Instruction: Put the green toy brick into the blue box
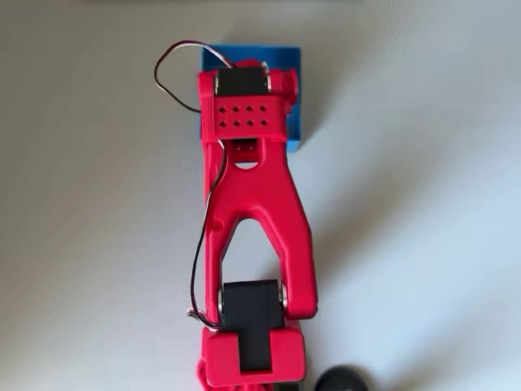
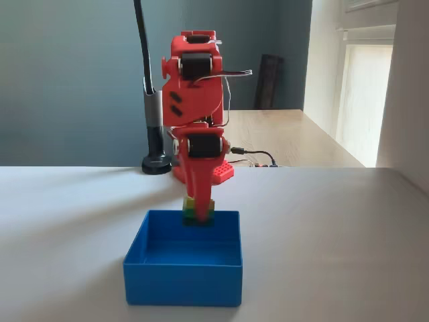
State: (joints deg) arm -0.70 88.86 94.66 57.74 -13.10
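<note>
Evidently gripper [image 2: 198, 209] grips green toy brick [image 2: 200, 213] above blue box [image 2: 182, 276].

I count one green brick [image 2: 200, 211], one blue box [image 2: 184, 275], and one red arm [image 2: 196, 100] above that box.

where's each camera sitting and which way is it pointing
Overhead view: above the table, looking straight down on the red arm, which covers much of the blue box.
Fixed view: low at the table's near side, facing the arm head-on; the end effector holds the green toy brick at the box's far wall; a black lamp stand stands behind.
Shared: both show the arm reaching over the blue box.
</note>
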